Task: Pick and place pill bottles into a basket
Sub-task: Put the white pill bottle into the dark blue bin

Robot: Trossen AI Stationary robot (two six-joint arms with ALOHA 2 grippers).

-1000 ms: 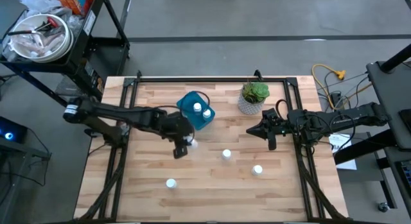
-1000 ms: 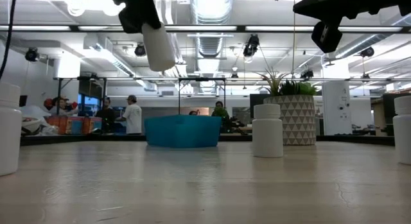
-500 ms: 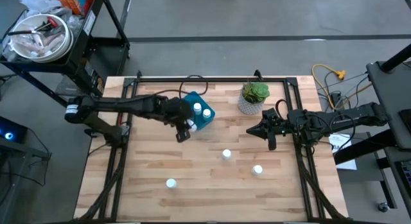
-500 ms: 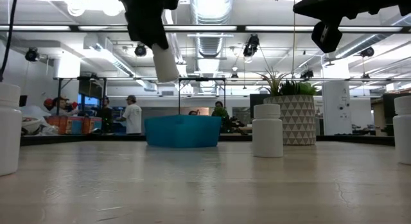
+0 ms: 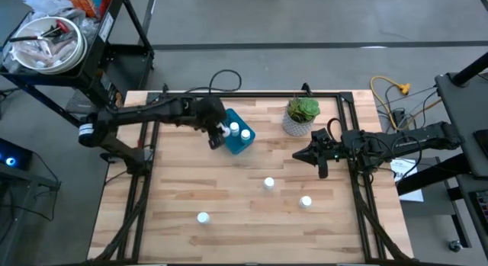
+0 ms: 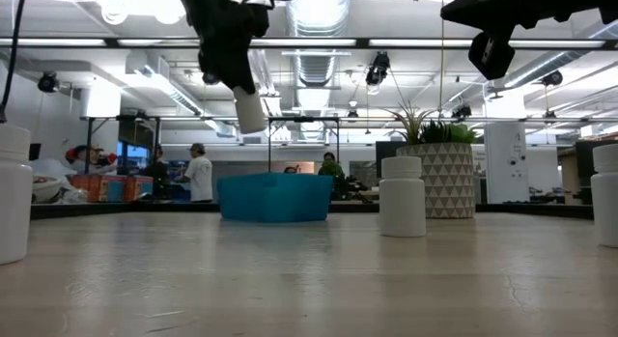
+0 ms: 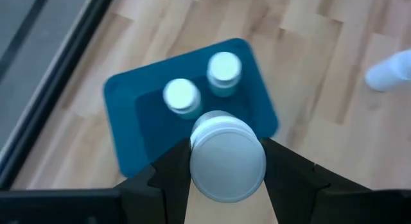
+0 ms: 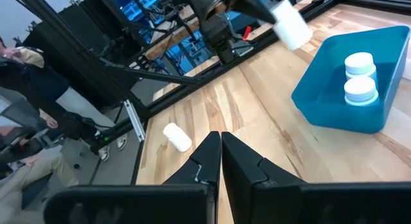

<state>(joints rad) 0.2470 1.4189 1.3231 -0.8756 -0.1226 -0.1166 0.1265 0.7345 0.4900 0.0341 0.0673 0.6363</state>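
My left gripper (image 5: 216,135) is shut on a white pill bottle (image 6: 249,111) and holds it in the air over the left rim of the blue basket (image 5: 238,142). Two bottles (image 7: 180,95) (image 7: 224,68) stand inside the basket. Three more bottles stand on the table: one mid-table (image 5: 268,184), one to the right (image 5: 306,201) and one near the front (image 5: 203,217). My right gripper (image 5: 313,156) is shut and empty, hovering right of centre. My left gripper pinches the bottle's upper part, just below the cap (image 7: 198,165), between its two fingers, one on each side. The fingers come from above, pointing down. The bottle hangs below them, slightly tilted, high above the table and the basket (image 6: 275,197).
A white patterned pot with a green plant (image 5: 302,116) stands right of the basket at the far side. A black frame rail runs along the table's far edge (image 5: 252,94). People stand in the room beyond the table (image 6: 198,173).
My left gripper has carried the bottle toward the table's far edge, from the open wood near the basket to above the basket's left rim. The bottle has stayed lifted clear, hanging slightly tilted. My right arm has kept still.
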